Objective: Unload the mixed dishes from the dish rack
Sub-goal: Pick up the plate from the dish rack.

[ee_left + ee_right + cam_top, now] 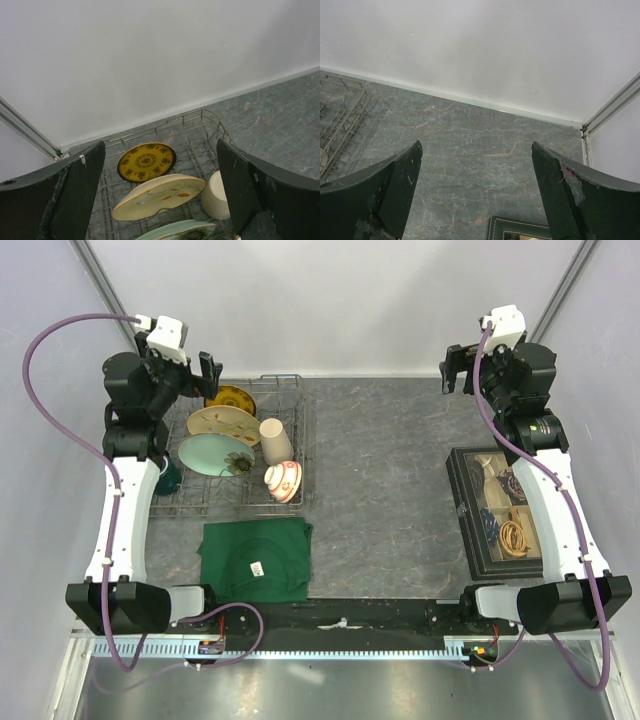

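My left end effector [160,147] is spread wide and grips nothing. It is raised over the far left corner of the dish rack [282,380], which stands on the left half of the tabletop [380,460].

Rack contents, left to right:
- Dark green mug [168,476]: at the rack's left edge, partly hidden by my left arm.
- Pale teal plate [212,454]: leaning among the tines, nearest of the three plates.
- Cream floral plate [222,421]: leaning just behind the teal plate.
- Yellow-and-dark patterned plate [232,399]: farthest back, near the rear rim and directly beyond my open fingers in the left wrist view.
- Tall beige cup [275,440]: tilted, just right of the cream plate.
- Small red-and-white bowl [283,480]: tipped on its side at the near right corner.

A dark green folded cloth [256,558] lies flat just in front of the rack.

A black compartment box [497,510] sits at the right side, well apart from the rack.

My right end effector [476,145] is spread and empty, raised above bare tabletop beyond the box.
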### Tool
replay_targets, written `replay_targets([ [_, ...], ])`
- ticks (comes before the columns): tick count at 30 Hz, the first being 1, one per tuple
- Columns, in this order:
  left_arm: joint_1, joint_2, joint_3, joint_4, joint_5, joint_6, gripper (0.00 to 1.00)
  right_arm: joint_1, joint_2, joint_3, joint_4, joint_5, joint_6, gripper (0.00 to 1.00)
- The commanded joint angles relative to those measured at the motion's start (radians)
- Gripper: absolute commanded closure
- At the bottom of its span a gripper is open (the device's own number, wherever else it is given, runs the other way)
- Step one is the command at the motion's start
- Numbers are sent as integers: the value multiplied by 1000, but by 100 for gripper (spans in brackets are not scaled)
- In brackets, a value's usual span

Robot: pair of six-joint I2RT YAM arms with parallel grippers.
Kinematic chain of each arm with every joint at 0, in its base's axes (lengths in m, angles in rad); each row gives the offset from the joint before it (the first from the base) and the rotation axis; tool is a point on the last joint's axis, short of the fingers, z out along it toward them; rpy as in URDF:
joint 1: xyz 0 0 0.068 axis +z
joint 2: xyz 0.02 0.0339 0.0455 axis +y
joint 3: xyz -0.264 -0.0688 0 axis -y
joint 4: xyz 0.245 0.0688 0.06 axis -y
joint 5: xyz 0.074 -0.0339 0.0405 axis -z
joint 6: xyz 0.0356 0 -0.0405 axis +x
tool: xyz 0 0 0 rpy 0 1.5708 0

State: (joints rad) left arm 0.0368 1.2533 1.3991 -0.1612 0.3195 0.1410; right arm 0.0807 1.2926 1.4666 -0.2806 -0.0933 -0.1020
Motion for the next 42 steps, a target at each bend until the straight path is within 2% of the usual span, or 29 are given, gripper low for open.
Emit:
replay_targets([
  [1, -6, 66, 119, -135, 61, 233, 1, -2, -10, 5, 9, -22, -4, 2],
  [6, -26, 158, 245, -303, 99, 544, 7, -2, -9, -2, 6, -39, -5, 2],
  [9, -25, 182, 250, -343, 139, 674, 7, -1, -12, -14, 6, -52, -8, 2],
  [16, -25, 245, 250, -383, 237, 856, 8, -2, -13, -22, 6, -77, -7, 2],
  [18, -57, 271, 256, -414, 245, 931, 9, -2, -13, -26, 6, -80, -8, 2],
  [33, -92, 417, 330, -581, 156, 1278, 11, -2, -9, -52, 8, -100, -19, 2],
  [42, -95, 485, 371, -712, 102, 1408, 13, -2, -3, -55, 8, -111, -11, 2],
])
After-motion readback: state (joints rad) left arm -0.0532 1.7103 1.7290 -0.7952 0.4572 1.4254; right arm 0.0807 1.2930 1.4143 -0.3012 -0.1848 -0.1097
